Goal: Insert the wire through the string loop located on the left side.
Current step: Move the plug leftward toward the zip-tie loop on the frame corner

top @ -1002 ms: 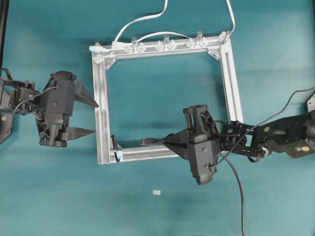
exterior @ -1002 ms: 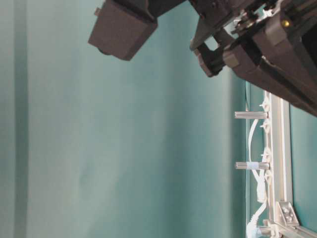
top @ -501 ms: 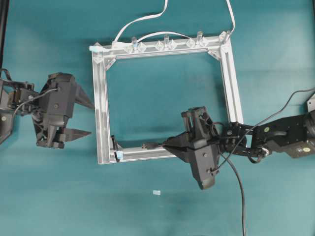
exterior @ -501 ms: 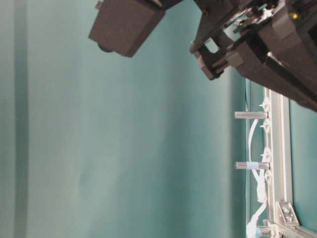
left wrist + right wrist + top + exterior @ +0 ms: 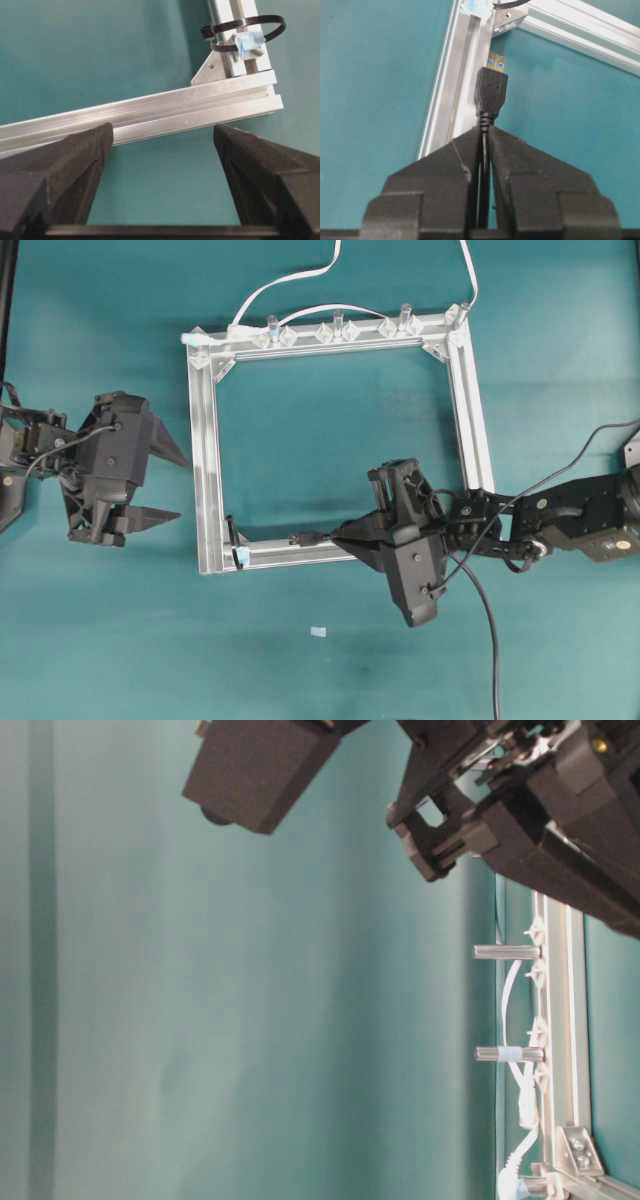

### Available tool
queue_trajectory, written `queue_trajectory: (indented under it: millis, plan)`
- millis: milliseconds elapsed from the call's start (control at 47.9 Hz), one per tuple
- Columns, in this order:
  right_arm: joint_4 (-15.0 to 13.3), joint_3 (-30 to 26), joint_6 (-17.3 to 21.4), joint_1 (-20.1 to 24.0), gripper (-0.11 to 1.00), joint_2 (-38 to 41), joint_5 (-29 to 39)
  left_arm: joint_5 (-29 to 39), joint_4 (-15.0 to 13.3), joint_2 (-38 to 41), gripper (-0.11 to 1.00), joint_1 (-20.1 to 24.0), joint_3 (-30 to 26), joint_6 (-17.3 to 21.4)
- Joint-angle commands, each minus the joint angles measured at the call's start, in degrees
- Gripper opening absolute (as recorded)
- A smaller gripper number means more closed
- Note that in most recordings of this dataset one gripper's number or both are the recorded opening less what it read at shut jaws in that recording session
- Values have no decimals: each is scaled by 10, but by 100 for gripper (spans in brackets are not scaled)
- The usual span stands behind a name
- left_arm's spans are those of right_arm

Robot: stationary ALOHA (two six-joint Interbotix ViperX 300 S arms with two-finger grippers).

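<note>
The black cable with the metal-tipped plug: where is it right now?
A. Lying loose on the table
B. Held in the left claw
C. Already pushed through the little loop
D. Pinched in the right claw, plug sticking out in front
D: the right claw is shut on the wire, its plug pointing toward the string loop but short of it, while the left claw is open and holds nothing.

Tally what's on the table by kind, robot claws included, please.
Silver frame: 1
Black wire with plug: 1
String loop: 1
White flat cables: 2
Claws, left and right: 2
Total: 7
</note>
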Motion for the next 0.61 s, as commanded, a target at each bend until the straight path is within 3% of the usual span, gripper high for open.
queue_trajectory:
  millis: [0,584]
  plan:
    - [-2,-8,1,-2,9,-18,-2,-2,1,-4,85,-4,-9,-2]
    - [-2,-32,3,-2,9,4,-4,-2,0,-4,85,-7,-10,-3]
